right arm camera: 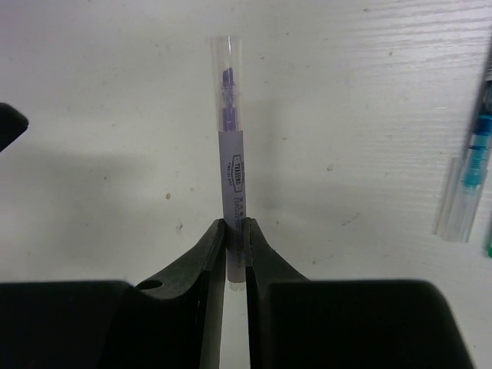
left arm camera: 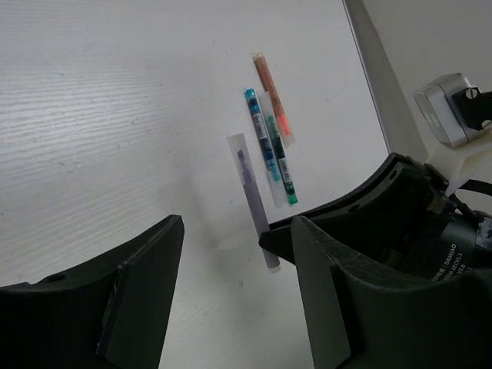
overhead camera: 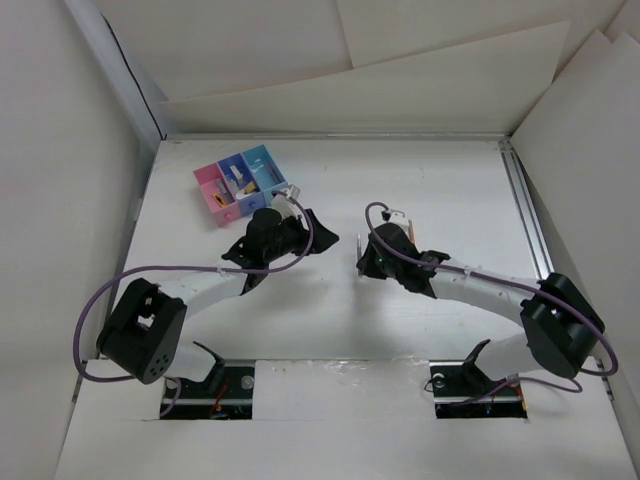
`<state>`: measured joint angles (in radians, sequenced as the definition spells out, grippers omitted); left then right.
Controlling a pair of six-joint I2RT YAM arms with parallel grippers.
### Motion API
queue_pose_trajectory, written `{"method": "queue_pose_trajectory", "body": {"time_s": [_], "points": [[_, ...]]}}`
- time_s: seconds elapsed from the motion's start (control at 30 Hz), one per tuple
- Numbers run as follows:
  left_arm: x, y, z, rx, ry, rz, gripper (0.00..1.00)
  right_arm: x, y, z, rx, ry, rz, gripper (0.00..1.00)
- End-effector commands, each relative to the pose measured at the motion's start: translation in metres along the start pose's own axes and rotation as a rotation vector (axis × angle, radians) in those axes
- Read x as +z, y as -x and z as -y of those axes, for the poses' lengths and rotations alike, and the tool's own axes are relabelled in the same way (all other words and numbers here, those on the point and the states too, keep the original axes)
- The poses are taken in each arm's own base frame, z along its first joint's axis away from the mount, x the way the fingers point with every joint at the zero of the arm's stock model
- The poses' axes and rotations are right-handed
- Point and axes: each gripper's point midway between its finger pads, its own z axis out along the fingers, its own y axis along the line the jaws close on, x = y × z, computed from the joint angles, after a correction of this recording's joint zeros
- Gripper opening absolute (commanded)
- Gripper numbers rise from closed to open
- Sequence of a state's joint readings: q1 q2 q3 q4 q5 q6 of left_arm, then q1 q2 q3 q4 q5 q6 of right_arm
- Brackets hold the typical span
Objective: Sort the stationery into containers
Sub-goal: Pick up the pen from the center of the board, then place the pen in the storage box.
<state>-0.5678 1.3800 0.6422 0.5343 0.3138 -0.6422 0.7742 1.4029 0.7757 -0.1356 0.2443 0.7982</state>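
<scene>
Top view: three joined bins sit at upper left of the table [overhead camera: 330, 330], in a slanted row: pink bin [overhead camera: 207, 189], dark blue bin [overhead camera: 231, 164], light blue bin [overhead camera: 261, 158]. Small items show inside them, too small to name. Both arms reach to mid-frame, the left one close by the bins.

Left wrist view:
- left fingers [left arm camera: 138, 300] spread wide, nothing held between them.
- Four pens lie in a loose cluster, centre to upper right of the frame, roughly parallel and slanting down to the right.
- pinkish-orange pen [left arm camera: 270, 92] uppermost.
- blue pen [left arm camera: 259, 134] just left of it and lower.
- green pen [left arm camera: 281, 163] just beside the blue one on its right; the two seem to touch.
- purple pen [left arm camera: 252, 196] lowest and furthest left, a little apart from the others.
- A dark finger of the other arm enters from the right and meets the purple pen's lower end.

Right wrist view:
- right fingers [right arm camera: 201, 261] clenched on the purple pen's lower end, at centre bottom of the frame.
- Pen runs straight up the frame from the grip, clear end at top centre, white label band just above the fingertips.
- Cannot tell if the pen rests on the table or is raised off it.
- Blue pen visible at the right edge, near but apart.
</scene>
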Motion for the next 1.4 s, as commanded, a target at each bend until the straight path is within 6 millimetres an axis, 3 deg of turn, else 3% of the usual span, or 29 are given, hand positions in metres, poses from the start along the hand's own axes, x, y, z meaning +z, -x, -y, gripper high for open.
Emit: {"method": "queue_pose_trajectory", "body": {"time_s": [0.0, 0.27, 0.3, 0.53, 0.83, 0.97, 1.03, 1.37], "points": [[0.0, 0.015, 0.023, 0.015, -0.091, 0.027, 0.55, -0.009, 0.016, -0.034, -0.014, 0.125, 0.047, 0.02], [0.007, 0.006, 0.029, 0.005, -0.139, -0.031, 0.56, -0.014, 0.016, -0.046, -0.034, 0.179, 0.049, 0.02], [0.011, -0.001, 0.021, 0.003, -0.118, -0.054, 0.56, -0.015, 0.019, -0.049, -0.032, 0.186, 0.055, 0.01], [0.017, -0.005, 0.013, 0.002, -0.089, -0.074, 0.56, -0.017, 0.021, -0.058, -0.038, 0.227, 0.054, 0.01], [0.029, -0.014, 0.021, 0.012, -0.101, -0.099, 0.52, -0.02, 0.027, -0.069, -0.041, 0.269, 0.069, 0.01], [0.031, -0.017, 0.018, 0.009, -0.095, -0.106, 0.41, -0.022, 0.026, -0.077, -0.041, 0.31, 0.06, 0.01], [0.032, -0.018, 0.017, 0.009, -0.095, -0.106, 0.31, -0.021, 0.025, -0.078, -0.042, 0.318, 0.055, 0.01], [0.034, -0.014, 0.011, -0.009, -0.062, -0.076, 0.25, -0.027, 0.023, -0.094, -0.055, 0.402, 0.035, 0.01]]}}
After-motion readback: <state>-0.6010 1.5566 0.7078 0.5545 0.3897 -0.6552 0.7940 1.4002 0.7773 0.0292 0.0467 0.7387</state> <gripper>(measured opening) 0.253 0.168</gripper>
